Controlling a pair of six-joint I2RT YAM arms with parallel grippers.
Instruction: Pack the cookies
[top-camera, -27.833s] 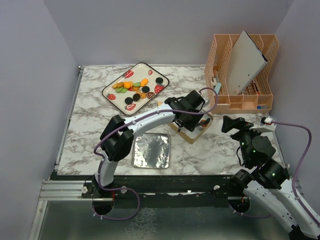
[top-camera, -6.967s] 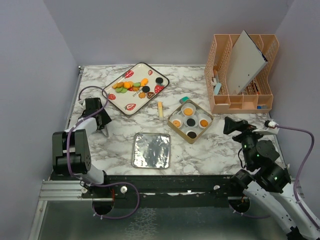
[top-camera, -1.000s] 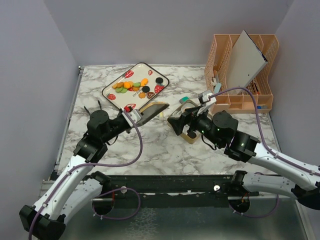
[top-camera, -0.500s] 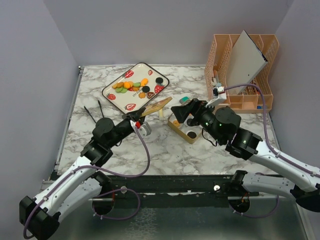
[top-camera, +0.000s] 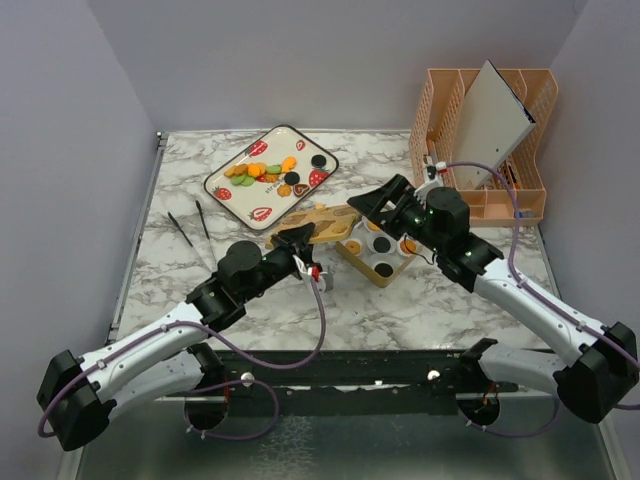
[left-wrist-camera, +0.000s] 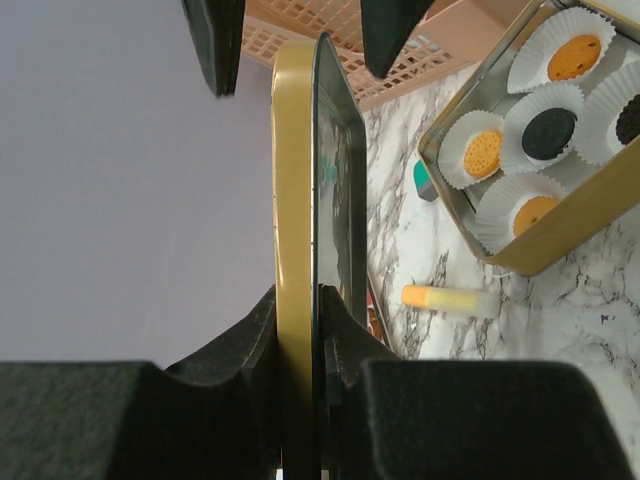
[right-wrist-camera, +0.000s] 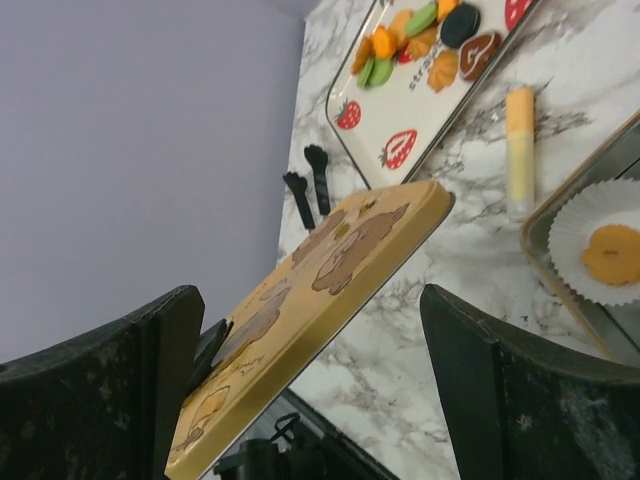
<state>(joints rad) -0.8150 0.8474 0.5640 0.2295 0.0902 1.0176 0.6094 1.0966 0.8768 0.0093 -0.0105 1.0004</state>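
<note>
Clamping the gold lid (top-camera: 330, 222) by its near edge in the left tool (top-camera: 303, 242), pads pressed together on the rim, and holding it up off the table (top-camera: 180, 280). Spreading the right tool (top-camera: 375, 198) wide apart with nothing in it, one finger hanging on each side of the lid's far edge in the left wrist view.

Reading the lid's long axis as running from lower left to upper right in the top view, with the free end pointing straight at the right tool. Spotting the tin (left-wrist-camera: 545, 255) just past that free end and lower down, toward the right of the frame, with the right arm clearly nearer to it. Guessing at a handover, or a two-handed set-down onto the tin, so lining the lid up square over that opening is looking like the tricky bit.

Finding the cookies (left-wrist-camera: 549, 133) in two spots: some in paper cups (left-wrist-camera: 520, 75) inside the tin, the rest loose on the strawberry tray (top-camera: 310, 143) in the upper left of the top view, well beyond the lid.

Counting one lid, one tin, one tray. Counting five cups, three holding orange cookies and two holding black. Guessing a dozen or so loose ones, heaped too tightly for an exact count. Also seeing one yellow stick (right-wrist-camera: 520, 135), black tongs (top-camera: 190, 222) and one peach organizer (top-camera: 485, 195).
</note>
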